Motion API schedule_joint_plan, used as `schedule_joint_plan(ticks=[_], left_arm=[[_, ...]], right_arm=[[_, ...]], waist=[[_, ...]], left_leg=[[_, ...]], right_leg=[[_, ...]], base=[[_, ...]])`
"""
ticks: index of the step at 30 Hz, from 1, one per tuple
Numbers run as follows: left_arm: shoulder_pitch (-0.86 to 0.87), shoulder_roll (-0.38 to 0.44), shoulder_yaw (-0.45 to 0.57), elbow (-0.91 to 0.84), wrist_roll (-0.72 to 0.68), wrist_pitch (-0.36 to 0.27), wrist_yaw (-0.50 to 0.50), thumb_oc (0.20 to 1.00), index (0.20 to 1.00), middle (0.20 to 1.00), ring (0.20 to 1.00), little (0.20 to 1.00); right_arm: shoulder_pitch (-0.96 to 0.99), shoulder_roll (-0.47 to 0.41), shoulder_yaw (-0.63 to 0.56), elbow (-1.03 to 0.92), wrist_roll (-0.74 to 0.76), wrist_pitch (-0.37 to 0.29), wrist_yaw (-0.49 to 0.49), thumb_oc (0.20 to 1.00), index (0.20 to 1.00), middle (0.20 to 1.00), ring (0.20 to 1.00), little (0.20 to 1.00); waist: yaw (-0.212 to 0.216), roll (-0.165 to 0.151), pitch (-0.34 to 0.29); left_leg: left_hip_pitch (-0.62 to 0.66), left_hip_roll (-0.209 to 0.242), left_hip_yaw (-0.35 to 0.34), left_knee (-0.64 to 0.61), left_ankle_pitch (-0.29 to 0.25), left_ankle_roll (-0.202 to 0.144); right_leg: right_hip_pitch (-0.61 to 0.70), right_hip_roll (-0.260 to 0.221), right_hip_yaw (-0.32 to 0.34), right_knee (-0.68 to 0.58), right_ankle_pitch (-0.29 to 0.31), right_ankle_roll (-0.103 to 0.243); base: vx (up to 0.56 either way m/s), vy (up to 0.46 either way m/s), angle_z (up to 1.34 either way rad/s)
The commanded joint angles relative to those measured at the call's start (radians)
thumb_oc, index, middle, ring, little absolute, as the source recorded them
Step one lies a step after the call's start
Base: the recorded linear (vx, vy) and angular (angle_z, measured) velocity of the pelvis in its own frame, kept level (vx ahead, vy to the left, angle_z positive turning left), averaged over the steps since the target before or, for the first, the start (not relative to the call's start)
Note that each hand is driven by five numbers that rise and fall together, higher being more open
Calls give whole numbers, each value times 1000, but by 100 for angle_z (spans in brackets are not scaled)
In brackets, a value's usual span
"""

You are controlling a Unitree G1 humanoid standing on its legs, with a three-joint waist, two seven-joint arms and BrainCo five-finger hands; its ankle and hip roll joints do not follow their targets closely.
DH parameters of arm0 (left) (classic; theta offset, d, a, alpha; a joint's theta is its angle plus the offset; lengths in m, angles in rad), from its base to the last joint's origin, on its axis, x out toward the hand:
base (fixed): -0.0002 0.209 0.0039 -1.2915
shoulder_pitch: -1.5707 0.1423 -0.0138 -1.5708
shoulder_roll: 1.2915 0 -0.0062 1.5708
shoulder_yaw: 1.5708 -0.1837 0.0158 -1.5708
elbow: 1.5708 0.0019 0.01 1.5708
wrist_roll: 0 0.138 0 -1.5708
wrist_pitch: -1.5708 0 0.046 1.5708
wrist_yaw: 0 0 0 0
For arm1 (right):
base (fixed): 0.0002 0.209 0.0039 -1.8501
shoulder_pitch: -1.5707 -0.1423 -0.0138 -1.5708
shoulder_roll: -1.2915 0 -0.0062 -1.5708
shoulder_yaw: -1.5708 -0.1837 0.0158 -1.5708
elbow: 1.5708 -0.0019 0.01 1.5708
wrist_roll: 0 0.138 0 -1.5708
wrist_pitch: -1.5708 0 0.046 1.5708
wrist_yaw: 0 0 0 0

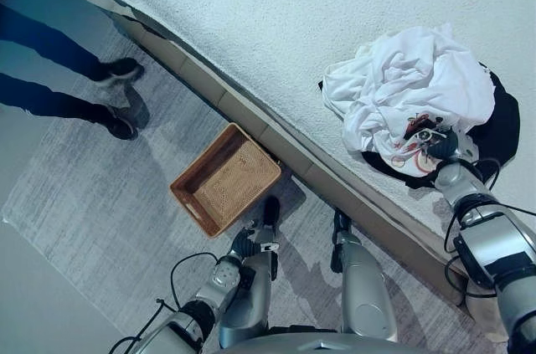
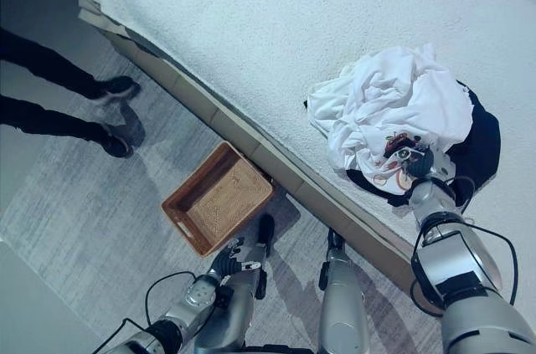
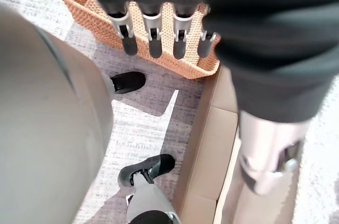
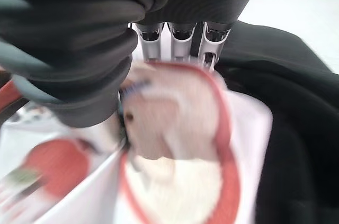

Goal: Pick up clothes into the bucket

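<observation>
A crumpled white garment point(image 1: 410, 78) with a red print lies on the bed point(image 1: 293, 28), on top of a black garment point(image 1: 502, 124). My right hand point(image 1: 440, 143) rests on the printed part of the white garment point(image 4: 180, 128), which bunches up against the palm; the black garment point(image 4: 296, 102) lies just beyond it. A brown wicker basket point(image 1: 199, 157) stands on the floor beside the bed. My left hand point(image 1: 247, 243) hangs low next to the basket point(image 3: 87, 15), holding nothing, its fingers point(image 3: 153, 38) straight.
The bed's pale padded base point(image 1: 251, 120) runs diagonally between the basket and the clothes. A person's legs in dark trousers and black shoes point(image 1: 117, 74) stand on the grey rug at the upper left, beyond the basket.
</observation>
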Motion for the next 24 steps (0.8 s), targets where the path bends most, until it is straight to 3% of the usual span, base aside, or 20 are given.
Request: schedule_joint_plan(ticks=[1, 8, 11, 17, 24], left_arm=[[-25, -14, -15, -6, -39, -30, 21, 1000, 1000, 1000, 1000, 1000], [-8, 9, 23, -5, -57, -49, 39, 1000, 1000, 1000, 1000, 1000], [7, 46, 52, -34, -45, -67, 42, 1000, 1000, 1000, 1000, 1000], [11, 121, 74, -130, -8, -88, 49, 1000, 1000, 1000, 1000, 1000], [1, 233, 112, -396, -28, -116, 25, 1000, 1000, 1000, 1000, 1000]], right_arm=[[-53, -13, 50, -113, 28, -38, -32, 200, 200, 200, 200, 200], [-120, -64, 30, -387, 93, -79, -97, 200, 200, 200, 200, 200], [-161, -148, 2, -584, 86, -101, -126, 200, 200, 200, 200, 200], [-200, -209, -10, -694, 83, -117, -116, 200, 200, 200, 200, 200], [-248, -258, -15, -771, 79, -118, -88, 200, 200, 200, 200, 200]], waist=[[-9, -71, 14], [-30, -121, 7], [-37, -154, -14], [-36, -190, -52], [-36, -221, -132]], left_leg=[[5, -45, 10, 71, -55, 45], [0, -56, 47, 169, -114, 52], [12, -57, 76, 217, -154, 53], [54, -42, 110, 215, -172, 50], [133, -30, 147, 164, -171, 48]], right_leg=[[24, -39, 59, 29, -2, 21], [37, -38, 101, 33, 6, 27], [52, -35, 132, 29, 16, 33], [102, -23, 153, -44, 58, 46], [204, -5, 158, -160, 95, 58]], base=[[-12, 24, 4], [-7, 44, -8], [-2, 67, -17], [0, 42, -26], [26, 17, -22]])
